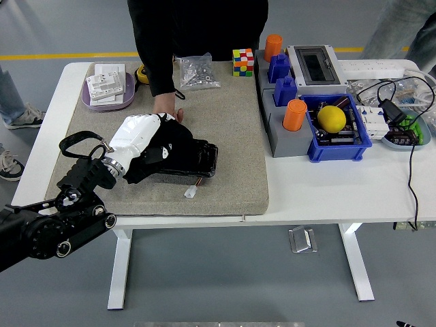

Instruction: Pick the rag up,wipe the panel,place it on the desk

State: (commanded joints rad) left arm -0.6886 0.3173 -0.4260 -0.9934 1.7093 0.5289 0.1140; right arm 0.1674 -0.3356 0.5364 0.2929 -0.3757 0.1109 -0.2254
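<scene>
My left hand (155, 138), white-shelled on a black arm, reaches in from the lower left and is shut on a black rag (174, 144). The rag is pressed on a flat black panel (203, 161) lying on the beige mat (231, 129). A small white connector (190, 193) on a wire sticks out from the panel's near edge. A person in a black sleeve stands at the far side; their hand (167, 105) rests on the mat right behind my hand. My right hand does not show.
A grey block (272, 133) with orange and blue parts, an electrical box (315, 65) and a blue bin (354, 139) holding a yellow ball stand to the right. A Rubik's cube (242, 61), a bag of screws (197, 71) and a purple tray (107, 88) line the back.
</scene>
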